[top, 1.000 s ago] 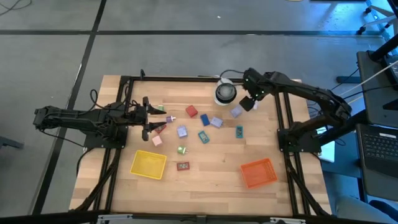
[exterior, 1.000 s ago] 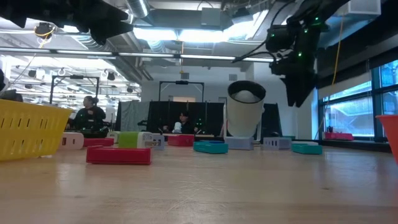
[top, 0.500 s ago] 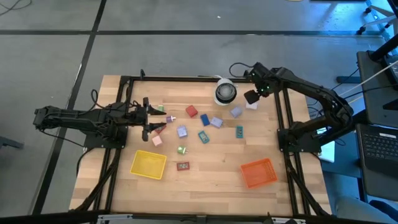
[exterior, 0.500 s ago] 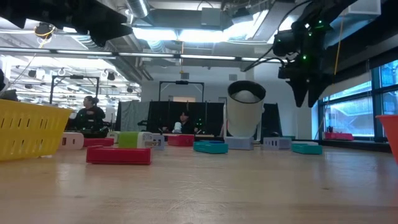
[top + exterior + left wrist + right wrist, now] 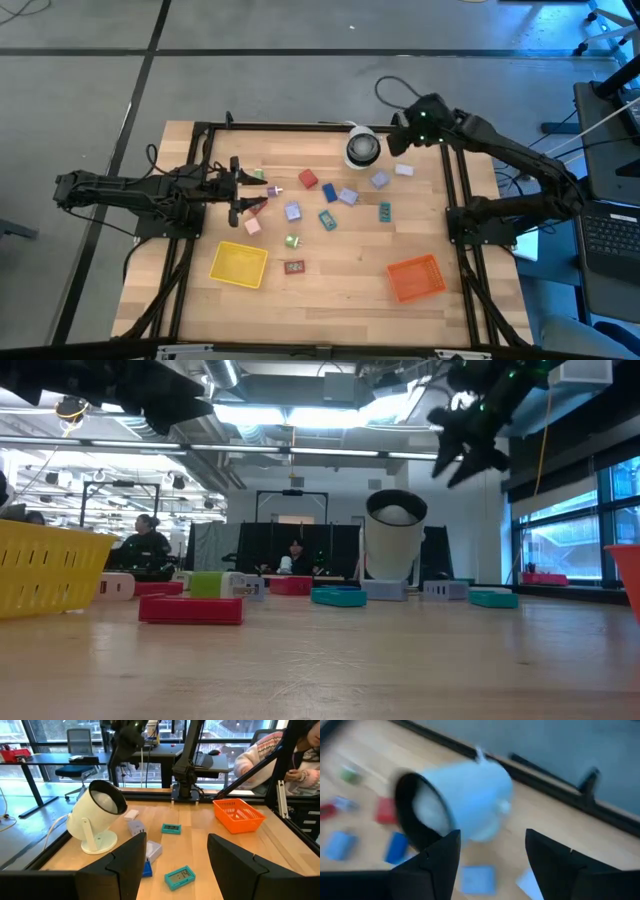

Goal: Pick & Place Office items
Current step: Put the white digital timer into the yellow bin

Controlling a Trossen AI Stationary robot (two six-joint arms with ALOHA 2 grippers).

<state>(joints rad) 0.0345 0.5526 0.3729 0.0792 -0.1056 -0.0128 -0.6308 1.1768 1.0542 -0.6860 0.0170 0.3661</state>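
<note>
Your right gripper (image 5: 397,147) hangs above the far right part of the table (image 5: 340,290), just right of the white lamp-like fixture (image 5: 362,149); its fingers (image 5: 431,862) stand apart with nothing between them. A small white block (image 5: 404,170) lies on the wood just beside it, clear of the fingers.

Your left gripper (image 5: 243,190) is held high at the table's left edge, jaws parted and empty, with a pink piece (image 5: 252,226) and a green piece (image 5: 257,175) close by.

The office items are scattered across the middle of the table: a red block (image 5: 307,180), a dark blue block (image 5: 329,192), lavender pieces (image 5: 347,196) and (image 5: 293,211), another lavender one (image 5: 380,180) nearer the right gripper, two teal pieces (image 5: 327,219) and (image 5: 385,211), a small green one (image 5: 292,241) and a red flat piece (image 5: 294,267) nearest you.

The yellow tray (image 5: 239,264) stands near left and the orange tray (image 5: 416,277) near right; you can see nothing in either.
</note>
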